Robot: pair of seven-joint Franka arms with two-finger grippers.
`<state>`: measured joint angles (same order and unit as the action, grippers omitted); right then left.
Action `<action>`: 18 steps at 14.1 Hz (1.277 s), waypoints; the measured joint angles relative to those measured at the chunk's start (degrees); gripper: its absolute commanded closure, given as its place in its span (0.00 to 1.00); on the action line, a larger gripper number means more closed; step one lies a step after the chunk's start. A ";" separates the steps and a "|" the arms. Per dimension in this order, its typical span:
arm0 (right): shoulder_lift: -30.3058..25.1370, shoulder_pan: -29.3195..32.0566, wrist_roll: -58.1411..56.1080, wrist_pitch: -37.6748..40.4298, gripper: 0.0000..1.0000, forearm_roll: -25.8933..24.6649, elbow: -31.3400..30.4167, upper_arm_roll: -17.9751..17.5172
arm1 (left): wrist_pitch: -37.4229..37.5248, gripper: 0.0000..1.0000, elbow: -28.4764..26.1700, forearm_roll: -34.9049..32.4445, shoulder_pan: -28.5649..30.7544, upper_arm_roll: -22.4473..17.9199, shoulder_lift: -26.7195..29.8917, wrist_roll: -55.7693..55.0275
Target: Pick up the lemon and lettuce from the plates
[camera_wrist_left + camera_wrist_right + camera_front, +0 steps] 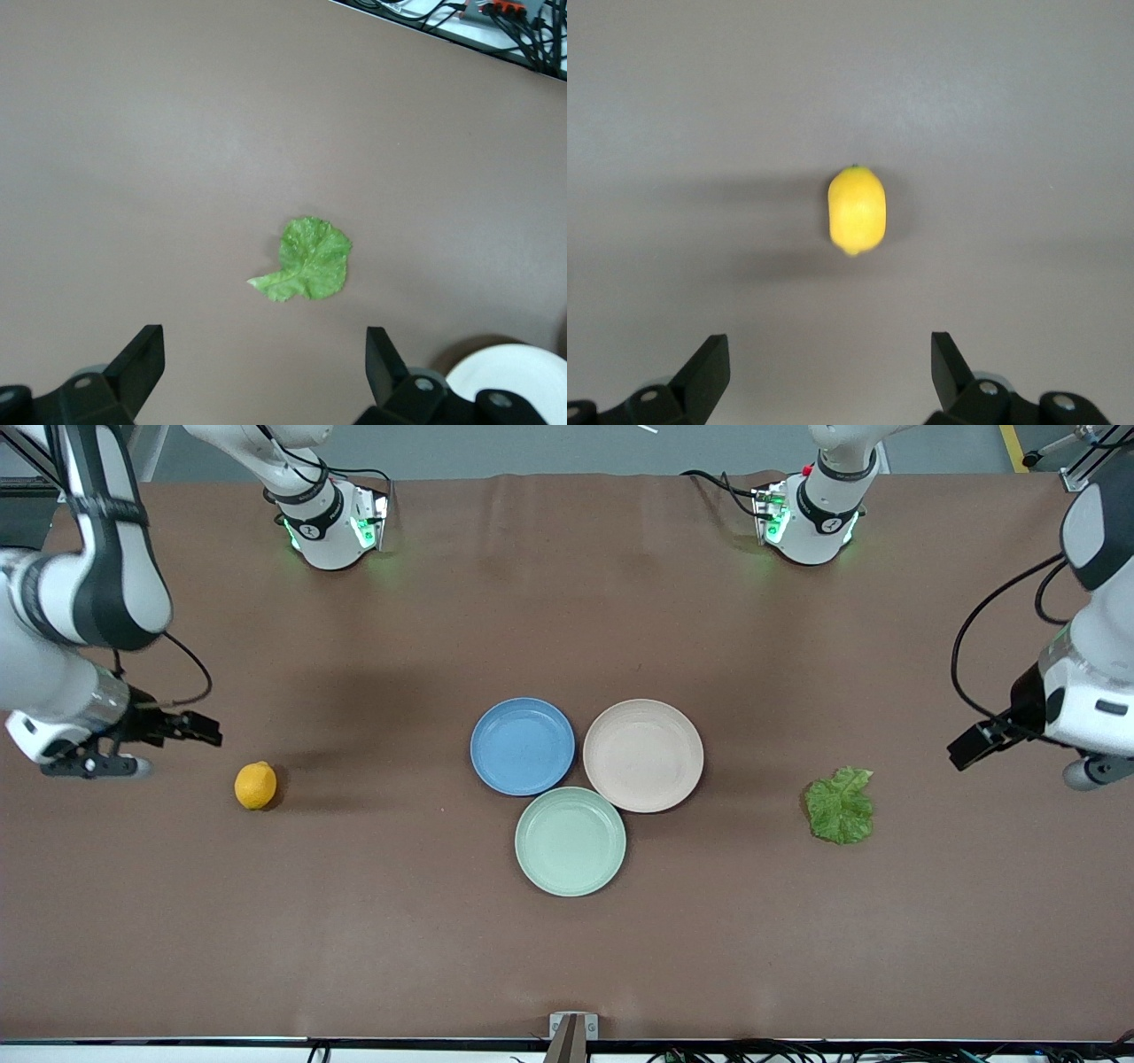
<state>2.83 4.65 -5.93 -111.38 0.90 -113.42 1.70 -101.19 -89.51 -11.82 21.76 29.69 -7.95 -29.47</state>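
Nearest the front camera sits one mint-green plate (570,841), bare, touching two more just above it: one blue plate (523,746) and one beige plate (643,755), both bare too. One lettuce (840,806) leaf lies flat on the table (372,921) toward the left arm's end; one lemon (255,785) rests toward the right arm's end. Left gripper (264,367) hangs over the table near the lettuce, jaws wide. Right gripper (830,370) hangs near the lemon, jaws wide.

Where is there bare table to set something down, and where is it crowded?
Bare table lies between the lemon and the blue plate, and between the beige plate and the lettuce. Crowded: those plates and the mint plate cluster mid-table.
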 measured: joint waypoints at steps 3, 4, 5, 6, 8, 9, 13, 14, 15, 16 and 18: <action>-3.62 -0.03 1.39 12.82 0.00 0.00 6.29 -0.52 | 4.54 0.00 0.12 3.57 -9.65 -10.70 3.93 7.10; -3.92 -0.14 2.01 16.24 0.00 0.00 8.93 -0.73 | 6.25 0.00 0.13 4.57 -12.64 -14.26 5.07 9.69; -3.97 -0.31 2.61 19.26 0.00 0.00 11.54 -0.94 | 7.93 0.00 0.12 5.28 -14.30 -16.69 6.17 12.17; -3.98 -0.44 3.23 21.67 0.00 0.00 13.93 -1.14 | 9.20 0.00 0.11 5.82 -14.83 -17.98 7.14 14.58; -4.00 -0.54 3.55 25.55 0.00 0.00 18.07 -1.19 | 10.60 0.01 -0.06 6.42 -14.84 -18.91 8.68 17.92; -4.06 -0.53 3.59 27.13 0.00 0.00 19.88 -1.17 | 11.22 0.00 -0.22 6.45 -14.85 -18.96 9.18 18.77; -4.30 -0.54 3.60 29.12 0.00 0.00 24.92 -1.18 | 11.76 0.00 -0.69 6.46 -15.32 -18.92 9.53 21.90; -4.29 -0.55 3.60 29.09 0.00 0.00 25.38 -1.24 | 11.76 0.00 -0.69 6.46 -15.36 -18.92 9.53 22.36; -4.29 -0.59 3.60 29.05 0.00 0.00 25.69 -1.37 | 11.76 0.00 -0.69 6.46 -15.36 -18.96 9.53 22.70; -4.29 -0.64 3.60 29.00 0.00 0.00 25.91 -1.51 | 11.79 0.00 -0.68 6.46 -15.34 -19.01 9.55 22.77; -4.28 -0.80 3.60 28.94 0.00 0.00 26.59 -1.72 | 12.73 0.00 -0.68 6.86 -15.31 -19.05 9.71 22.91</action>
<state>-1.46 3.85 -2.33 -82.44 0.89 -86.83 -0.02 -88.46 -90.18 -4.96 6.45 10.64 1.77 -6.56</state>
